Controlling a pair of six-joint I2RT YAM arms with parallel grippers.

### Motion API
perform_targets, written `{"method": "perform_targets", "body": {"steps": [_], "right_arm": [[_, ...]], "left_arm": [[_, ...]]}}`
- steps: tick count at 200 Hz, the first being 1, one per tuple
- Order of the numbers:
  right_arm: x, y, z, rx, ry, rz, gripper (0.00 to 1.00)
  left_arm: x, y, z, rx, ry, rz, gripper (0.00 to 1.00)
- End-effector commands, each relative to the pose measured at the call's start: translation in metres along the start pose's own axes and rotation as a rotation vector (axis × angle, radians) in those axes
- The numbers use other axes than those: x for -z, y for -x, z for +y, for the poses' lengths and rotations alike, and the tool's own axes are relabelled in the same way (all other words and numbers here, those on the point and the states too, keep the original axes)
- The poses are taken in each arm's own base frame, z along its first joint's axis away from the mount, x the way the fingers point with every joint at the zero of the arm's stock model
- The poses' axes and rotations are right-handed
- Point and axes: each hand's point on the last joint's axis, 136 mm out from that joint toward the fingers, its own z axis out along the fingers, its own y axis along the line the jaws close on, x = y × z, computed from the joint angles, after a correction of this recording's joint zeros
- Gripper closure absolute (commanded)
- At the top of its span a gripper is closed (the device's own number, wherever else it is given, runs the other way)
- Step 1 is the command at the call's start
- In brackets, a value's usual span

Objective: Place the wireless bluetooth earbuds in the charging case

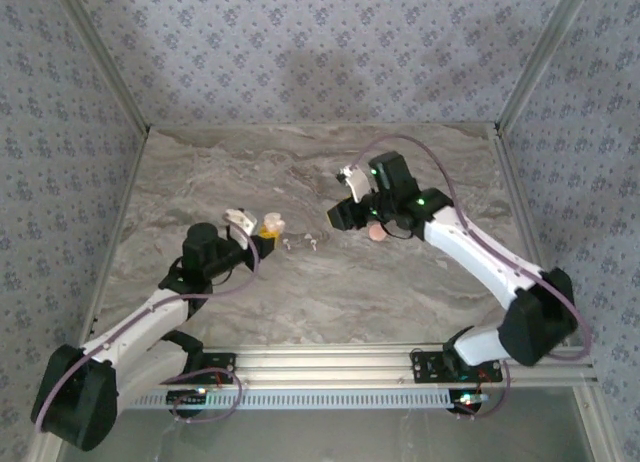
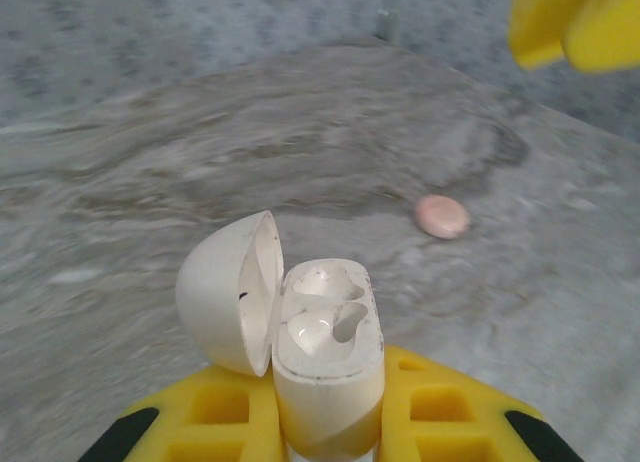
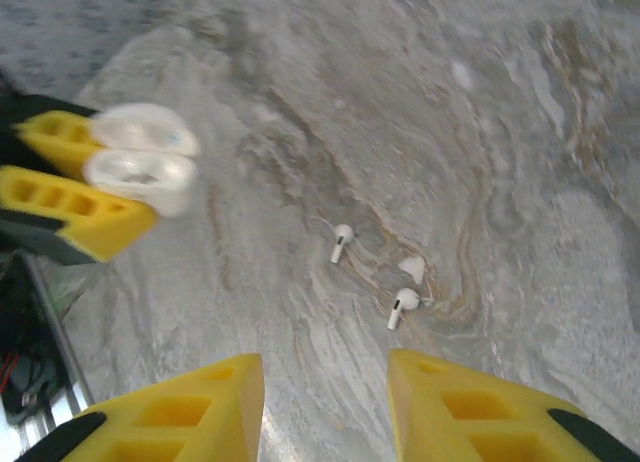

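The left gripper point(image 2: 330, 414) has its yellow jaws clamped on the lower body of the white charging case point(image 2: 326, 354) and holds it upright above the marble-patterned desk point(image 3: 500, 132). The case's lid point(image 2: 226, 292) is swung open on its hinge and stands at the case's left side in the left wrist view, with the two moulded sockets facing up.

In the top view, the two white stemmed earbuds lie on the desk to the right of the case, apart from it and from each other: the nearer earbud point(image 3: 342, 240) just beside the case, the farther earbud point(image 3: 402, 304) a little past it. Both lie on their sides.

A small round pinkish disc point(image 2: 442, 216) rests on the desk well beyond the case, past both earbuds, under the right arm's wrist in the top view.

The right gripper point(image 3: 325, 367) hangs above the desk on the same side of the case as the earbuds. Its jaws are apart with bare desk between them, and the farther earbud lies just ahead of its fingertips point(image 3: 405, 367).
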Motion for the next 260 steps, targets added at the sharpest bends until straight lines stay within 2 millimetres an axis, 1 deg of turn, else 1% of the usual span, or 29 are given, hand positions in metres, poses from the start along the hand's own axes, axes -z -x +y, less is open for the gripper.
{"method": "perform_targets", "body": {"steps": [1, 16, 24, 36, 51, 73, 89, 130, 157, 197, 231, 260], "right_arm": [[-0.017, -0.027, -0.019, -0.195, -0.16, 0.177, 0.62], [-0.032, -0.031, -0.024, -0.218, -0.21, 0.237, 0.62], [-0.041, -0.036, -0.028, -0.232, -0.239, 0.284, 0.62], [-0.054, -0.042, -0.028, -0.23, -0.257, 0.35, 0.62], [-0.071, -0.051, -0.031, -0.216, -0.279, 0.429, 0.61], [-0.091, -0.064, -0.038, -0.19, -0.315, 0.529, 0.6], [-0.105, -0.07, -0.043, -0.185, -0.326, 0.571, 0.59], [-0.133, -0.087, -0.05, -0.183, -0.325, 0.674, 0.59], [-0.146, -0.092, -0.05, -0.195, -0.3, 0.692, 0.59], [-0.161, -0.096, -0.048, -0.218, -0.263, 0.695, 0.6], [-0.164, -0.1, -0.049, -0.23, -0.263, 0.714, 0.61], [-0.164, -0.105, -0.053, -0.237, -0.285, 0.729, 0.63]], "left_arm": [[0.008, 0.012, 0.018, 0.084, 0.089, -0.059, 0.88], [0.011, 0.01, 0.027, 0.113, 0.126, -0.051, 0.87], [0.012, 0.009, 0.032, 0.134, 0.145, -0.041, 0.88], [0.013, 0.009, 0.036, 0.155, 0.156, -0.023, 0.88], [0.015, 0.011, 0.037, 0.16, 0.162, -0.019, 0.88], [0.016, 0.012, 0.038, 0.158, 0.168, -0.016, 0.89], [0.017, 0.012, 0.038, 0.159, 0.169, -0.01, 0.9], [0.019, 0.011, 0.04, 0.156, 0.177, -0.017, 0.91], [0.019, 0.012, 0.04, 0.152, 0.179, -0.017, 0.91], [0.018, 0.014, 0.04, 0.146, 0.174, -0.019, 0.92], [0.019, 0.015, 0.041, 0.143, 0.176, -0.023, 0.92], [0.019, 0.016, 0.04, 0.141, 0.17, -0.023, 0.92]]}}
